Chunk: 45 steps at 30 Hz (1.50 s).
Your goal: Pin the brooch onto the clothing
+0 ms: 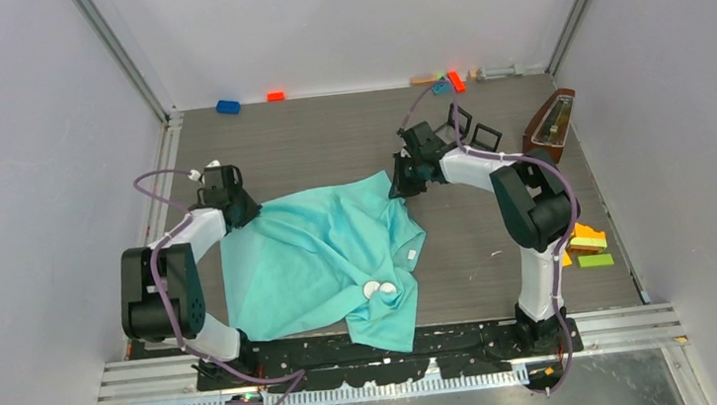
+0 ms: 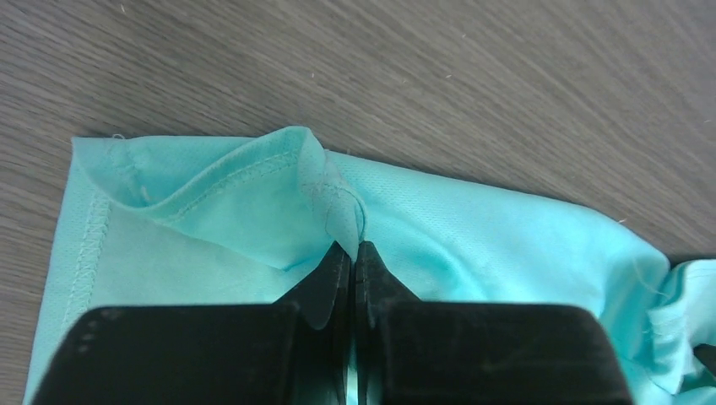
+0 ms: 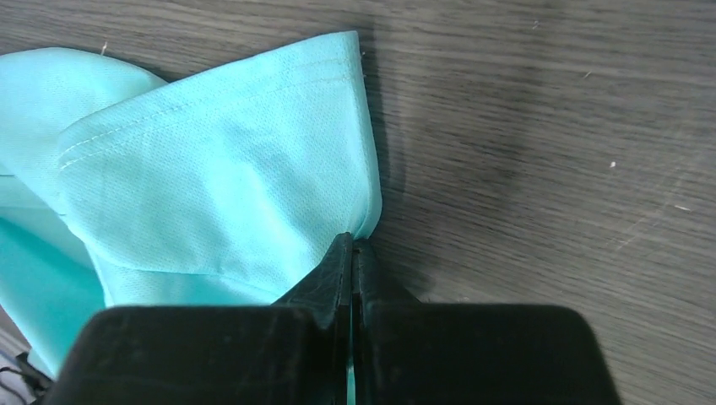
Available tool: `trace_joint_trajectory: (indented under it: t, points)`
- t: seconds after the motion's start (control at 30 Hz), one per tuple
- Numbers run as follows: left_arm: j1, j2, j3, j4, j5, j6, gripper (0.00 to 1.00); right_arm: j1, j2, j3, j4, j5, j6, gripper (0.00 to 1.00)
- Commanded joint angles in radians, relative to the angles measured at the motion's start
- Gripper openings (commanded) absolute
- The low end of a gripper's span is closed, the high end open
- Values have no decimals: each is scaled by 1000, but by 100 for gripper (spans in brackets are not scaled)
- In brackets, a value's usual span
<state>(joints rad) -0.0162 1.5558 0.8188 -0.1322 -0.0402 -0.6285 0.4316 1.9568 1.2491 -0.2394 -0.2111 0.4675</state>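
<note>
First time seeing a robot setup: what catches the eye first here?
A turquoise T-shirt lies rumpled mid-table, by far the biggest thing. The left gripper and right gripper each pinch its far edge, jaws shut on fabric. Two small white discs rest on its near part.

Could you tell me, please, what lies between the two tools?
The turquoise T-shirt: its far edge runs from the left tool to the right tool, each shut on the fabric. The top view shows this.
</note>
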Motion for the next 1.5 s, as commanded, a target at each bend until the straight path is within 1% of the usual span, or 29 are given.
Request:
trace_joint_trajectory:
  t: [0.0, 0.17, 0.3, 0.43, 0.57, 0.67, 0.8, 1.03, 1.2, 1.33, 1.47]
  points:
    - [47, -112, 64, -8, 0, -7, 0, -36, -88, 1, 44, -58, 37, 0]
    - [136, -284, 125, -81, 32, 3, 0, -111, -246, -6, 42, -70, 41, 1]
    - [201, -390, 217, -163, 146, 51, 0, -158, -427, 16, 12, -76, 39, 0]
    - [213, -450, 346, -249, 244, 163, 0, -169, -574, 67, -42, -65, 1, 0]
    - [213, -517, 461, -314, 295, 251, 0, -169, -720, 155, -96, -38, -45, 0]
    - [212, -560, 558, -357, 386, 334, 0, -169, -812, 232, -109, -35, -74, 0]
    - [212, -601, 735, -460, 490, 375, 0, -169, -941, 318, -122, -78, -111, 1]
    - [213, -633, 1056, -612, 578, 340, 0, -169, -1099, 446, -152, -131, -154, 1]
    - [212, -619, 1246, -712, 595, 317, 0, -169, -1150, 549, -196, -133, -167, 0]
    - [213, -597, 1293, -723, 597, 296, 0, -169, -1146, 606, -222, -105, -191, 0]
    - [213, -565, 1248, -714, 559, 274, 0, -169, -1102, 571, -212, -13, -234, 0]
